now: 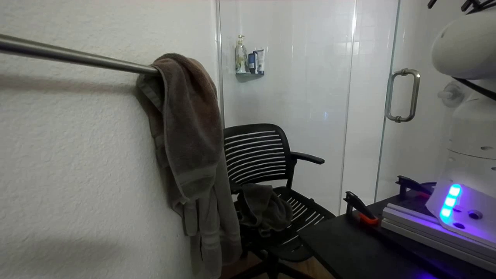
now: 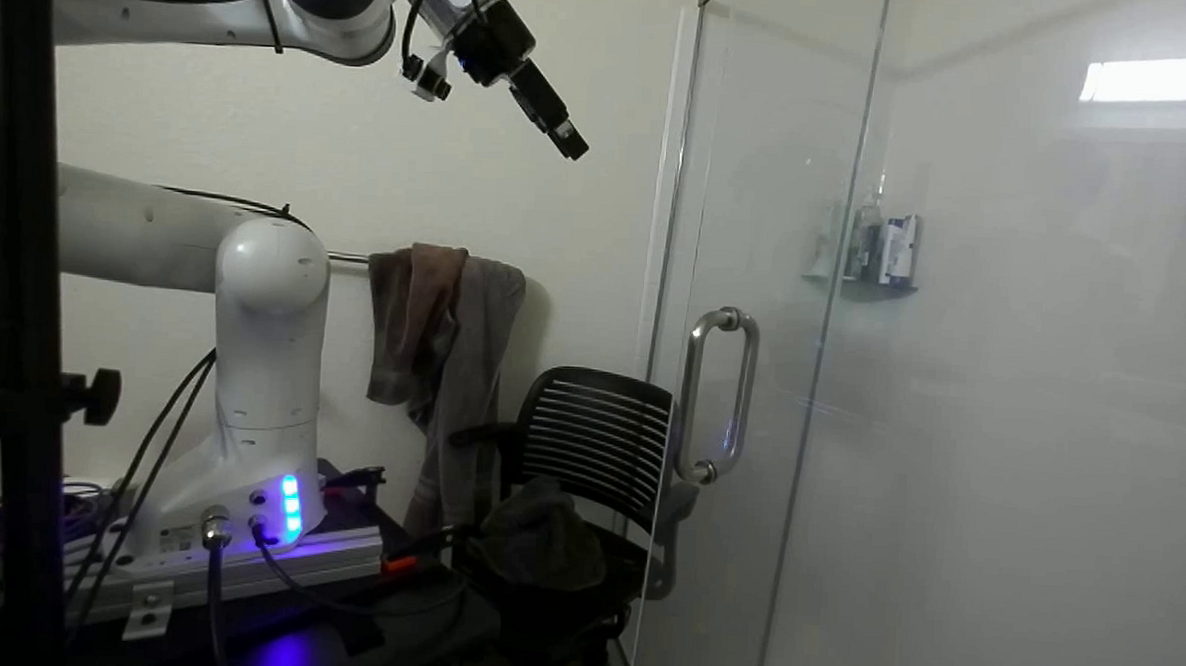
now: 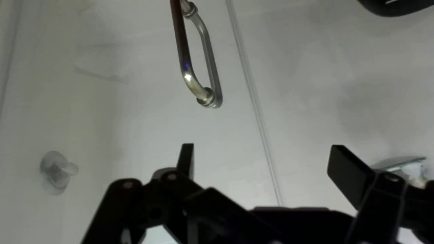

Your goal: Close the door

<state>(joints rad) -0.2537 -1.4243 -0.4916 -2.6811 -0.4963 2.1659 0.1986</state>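
- wrist view: the gripper [image 3: 263, 152] has its fingers [image 3: 186, 162] spread wide, with nothing between them.
- the door [image 2: 703, 568] lies below the gripper and off to its right in an exterior view, a tall upright glass panel. it looks ajar to me, with part of the chair [image 2: 599, 428] showing through it; how far ajar i can't tell.
- what the coming move turns on: the pull handle [image 2: 690, 397] sits lower than the fingertips and apart from them. its long axis is close to upright in both exterior views.
- in the wrist view it shows past the fingertips, toward the left-hand finger, its bars running square to the spread.
- so i'd judge the reach is down and over. whether a push or a pull then shuts it, i can't tell.
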